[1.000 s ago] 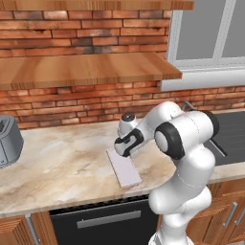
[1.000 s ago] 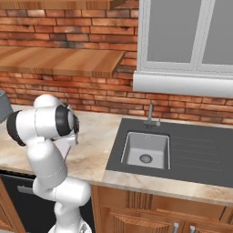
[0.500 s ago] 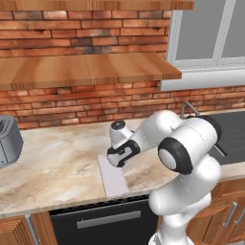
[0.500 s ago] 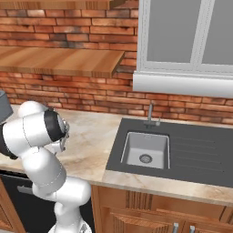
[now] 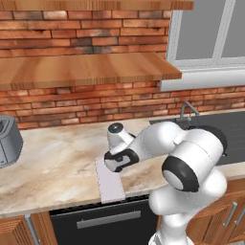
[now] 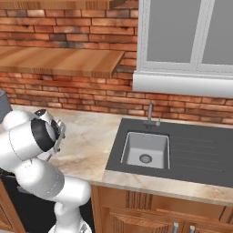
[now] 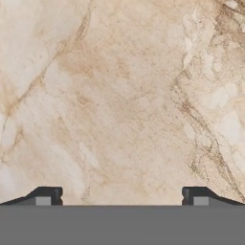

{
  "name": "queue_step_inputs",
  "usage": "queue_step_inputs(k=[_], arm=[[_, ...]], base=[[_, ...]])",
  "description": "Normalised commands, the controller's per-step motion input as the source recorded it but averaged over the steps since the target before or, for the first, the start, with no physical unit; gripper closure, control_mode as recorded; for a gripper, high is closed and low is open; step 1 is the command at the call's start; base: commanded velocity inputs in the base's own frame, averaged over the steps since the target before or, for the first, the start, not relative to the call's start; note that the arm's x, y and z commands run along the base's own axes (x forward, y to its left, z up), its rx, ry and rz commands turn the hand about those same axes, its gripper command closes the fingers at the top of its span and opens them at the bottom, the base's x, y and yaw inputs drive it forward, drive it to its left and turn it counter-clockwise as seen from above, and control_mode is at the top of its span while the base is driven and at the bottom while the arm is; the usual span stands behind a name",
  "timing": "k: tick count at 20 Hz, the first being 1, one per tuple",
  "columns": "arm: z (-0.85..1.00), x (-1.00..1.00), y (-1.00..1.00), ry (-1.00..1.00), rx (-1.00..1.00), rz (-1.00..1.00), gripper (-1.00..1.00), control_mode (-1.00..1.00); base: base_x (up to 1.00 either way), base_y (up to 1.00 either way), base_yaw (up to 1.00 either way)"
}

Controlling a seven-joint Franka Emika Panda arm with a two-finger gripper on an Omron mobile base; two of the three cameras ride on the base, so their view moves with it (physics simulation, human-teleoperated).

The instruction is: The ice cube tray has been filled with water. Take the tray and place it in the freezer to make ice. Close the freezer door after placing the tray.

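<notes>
Pincer (image 7: 122,195) spread wide, holding nothing, with its two dark tips far apart over bare marble in the hand view. In the left base view, white arm bent low over the tabletop (image 5: 57,162), its hand hanging right above the far end of the ice cube tray (image 5: 110,182). Tray lying flat, close to the front edge of the tabletop, its long side running from front to back, the near end almost at the edge. Cannot tell if the hand is touching the tray. Grey toaster (image 5: 8,141) standing at the left edge of the tabletop, well apart from the tray. Dark sink (image 6: 145,150) set in at the right end, with a thin tap (image 6: 150,116) behind it by the brick wall. Wooden shelf (image 5: 81,69) up on the wall above the tabletop.
</notes>
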Motion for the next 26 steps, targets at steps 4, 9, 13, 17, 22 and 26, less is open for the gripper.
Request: queue_step_inputs(k=[4,9,13,17,22,26], arm=[[0.67,0.06,-0.29,-0.01,0.03,0.00,-1.00,-1.00],[0.65,0.00,-0.23,0.00,0.03,0.00,-1.00,-1.00],[0.16,-0.04,0.10,0.00,0.00,0.10,-1.00,-1.00],[0.09,-0.20,0.34,0.00,-0.05,0.19,-1.00,-1.00],[0.00,-0.60,0.27,-0.02,-0.09,0.25,-1.00,-1.00],[0.00,-0.91,0.07,-0.10,-0.08,0.35,-1.00,-1.00]], base=[[0.00,0.00,0.00],[0.00,0.00,0.00],[0.00,0.00,0.00],[0.00,0.00,0.00],[0.00,0.00,0.00],[0.00,0.00,0.00]])
